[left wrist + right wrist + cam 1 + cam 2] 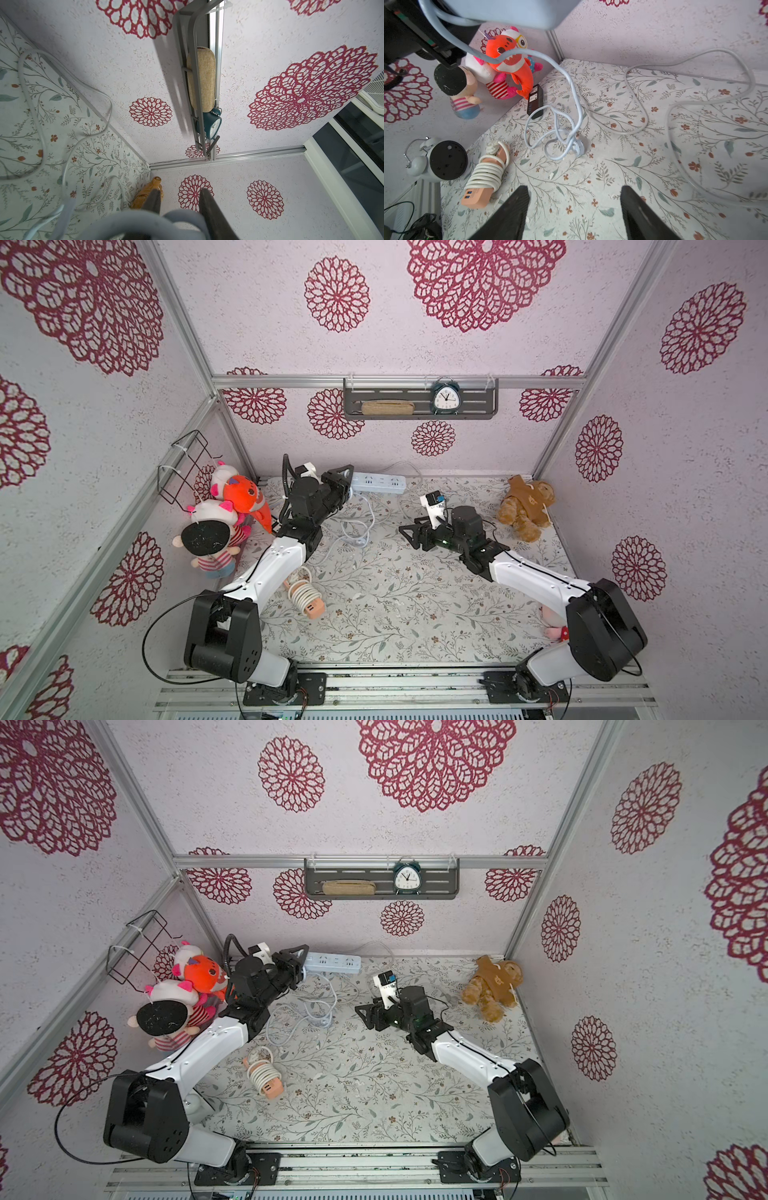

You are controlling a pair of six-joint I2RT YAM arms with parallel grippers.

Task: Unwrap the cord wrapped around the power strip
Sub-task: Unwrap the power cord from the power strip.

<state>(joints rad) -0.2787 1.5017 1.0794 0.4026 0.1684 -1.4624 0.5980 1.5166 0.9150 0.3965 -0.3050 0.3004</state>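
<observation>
My left gripper (348, 482) is shut on one end of the light blue power strip (380, 483), which it holds above the table by the back wall; both top views show this. In the left wrist view its fingers (205, 199) clamp a blurred blue-grey shape. The strip's light blue cord (572, 93) hangs free and lies in loose loops, with its plug (578, 147) on the table. My right gripper (405, 533) hovers open and empty over the middle of the table, to the right of the loops; its fingertips (521, 193) stand wide apart.
A pink power strip (307, 599) wound in a white cord lies near the left arm. A black strip (534, 101) sits by the plush toys (226, 514) at left. A clear cord (737, 68) loops along the back. A brown teddy (525, 506) lies at right.
</observation>
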